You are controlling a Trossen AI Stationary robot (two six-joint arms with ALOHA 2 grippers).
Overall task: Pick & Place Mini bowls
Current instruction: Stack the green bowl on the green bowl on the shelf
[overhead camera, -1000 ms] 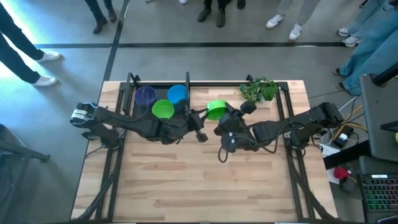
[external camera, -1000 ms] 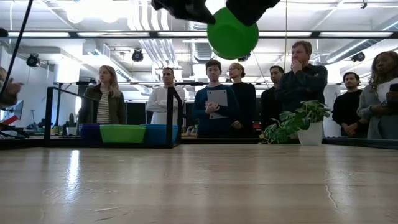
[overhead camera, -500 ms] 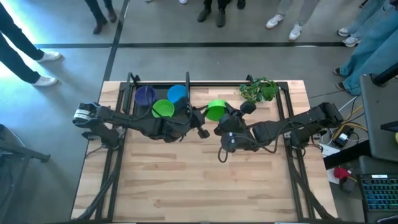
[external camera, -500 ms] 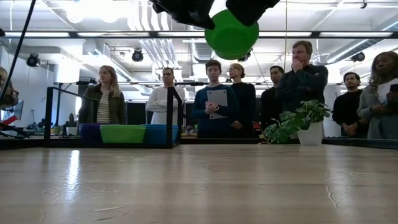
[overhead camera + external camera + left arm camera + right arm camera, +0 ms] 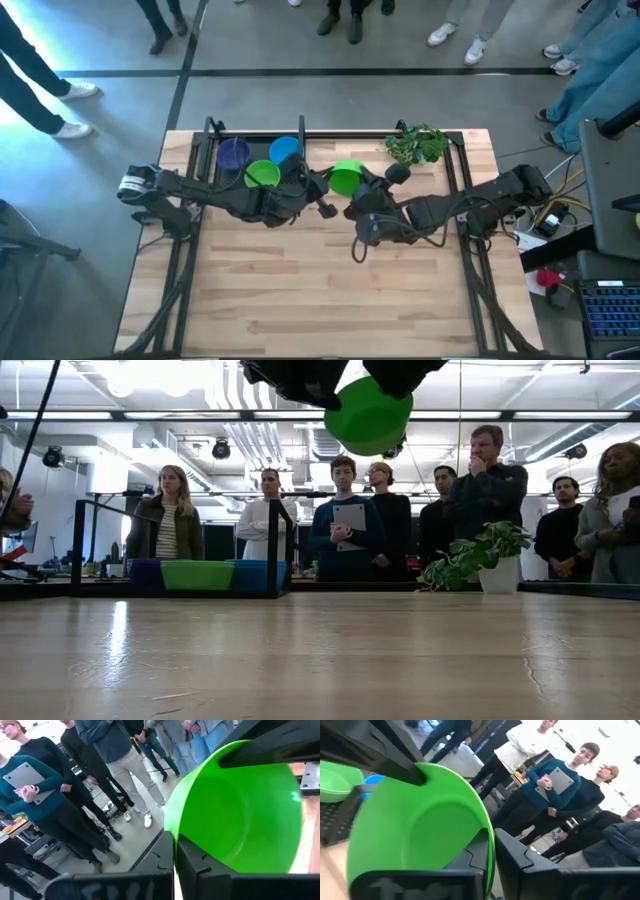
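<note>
A lime green mini bowl (image 5: pixel 346 177) hangs high above the table's far middle and also shows in the low view (image 5: pixel 368 415). My left gripper (image 5: pixel 174 847) reaches it from the left and is shut on its rim. From the right, my right gripper (image 5: pixel 491 847) is shut on the opposite side of the rim. Three more mini bowls stand on the table at the far left: purple (image 5: pixel 233 153), lime green (image 5: pixel 262 176) and blue (image 5: pixel 284 150). My left gripper pinches the bowl's rim (image 5: pixel 169 820) on the side toward the table's left, one finger inside the bowl and one outside. The fingers come in about level from the left. The bowl is lifted clear of the table and tilted. My right gripper pinches the rim (image 5: pixel 488 827) on the side toward the table's right, one finger inside (image 5: pixel 472 852) and one outside (image 5: pixel 520 857). The fingers come in about level from the right. The bowl hangs clear between the two grippers.
A leafy plant sprig (image 5: pixel 417 145) in a white pot stands at the far right. A black frame (image 5: pixel 210 135) runs around the table. People stand beyond the far edge. The wooden top (image 5: pixel 320 290) lies bare toward the near edge.
My left gripper has shut on the lifted green bowl's rim. The bowl has shifted slightly toward the left and tipped a little. My right gripper has kept its hold.
</note>
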